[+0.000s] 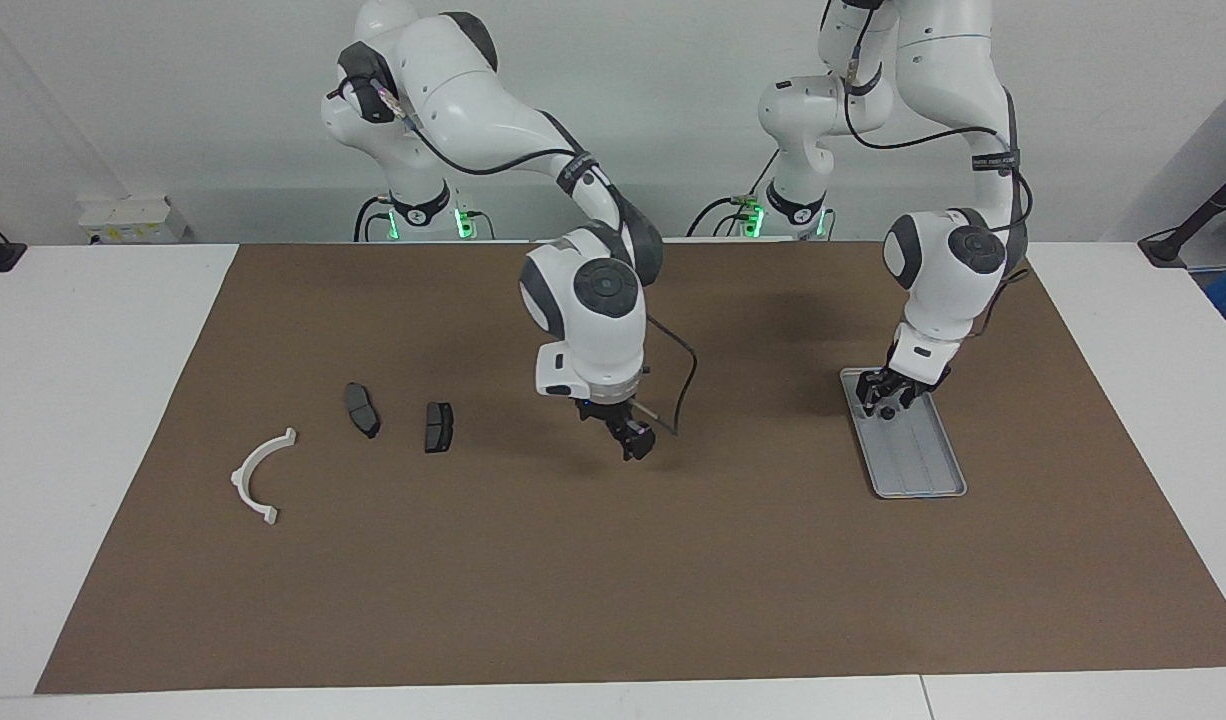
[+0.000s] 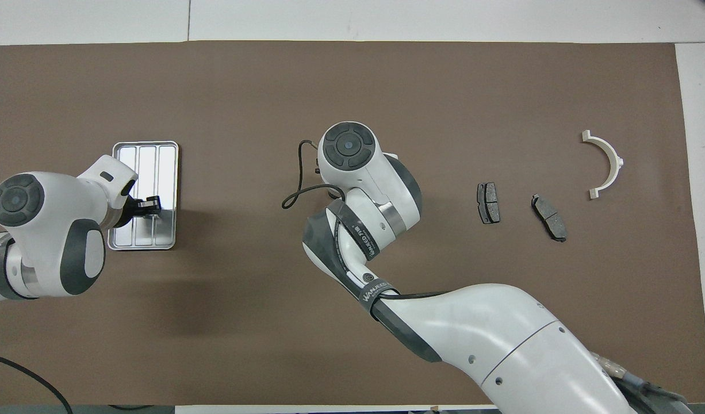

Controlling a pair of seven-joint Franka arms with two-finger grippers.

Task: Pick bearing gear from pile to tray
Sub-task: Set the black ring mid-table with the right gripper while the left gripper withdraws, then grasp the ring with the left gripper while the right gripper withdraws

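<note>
**Inspector A:** Start with the large items.

**Inspector B:** The brown mat [image 1: 613,580] covers the table. The tray [image 1: 923,470] lies on it toward the left arm's end and serves as my reference. The left gripper [image 1: 895,392] is low over the tray's end nearer the robots. It is partly open and still opening. The right gripper [image 1: 633,440] hangs over bare mat between the tray and the pile. Its state cannot be told.

**A:** And the pile?

**B:** It is well apart from the tray, toward the right arm's end. The white bracket [image 1: 258,478] lies outermost, and the two dark plates [image 1: 362,409] are between it and the tray.

**A:** Where is the bearing gear?

**B:** I cannot make it out separately from the left gripper's dark tips. In my judgement it is at the tray, being set down.

**A:** What do you recommend?

**B:** Release it low, inside the rim, so that a round part cannot roll out. Then lift straight up and confirm the gear rests on the tray floor before withdrawing.
</note>
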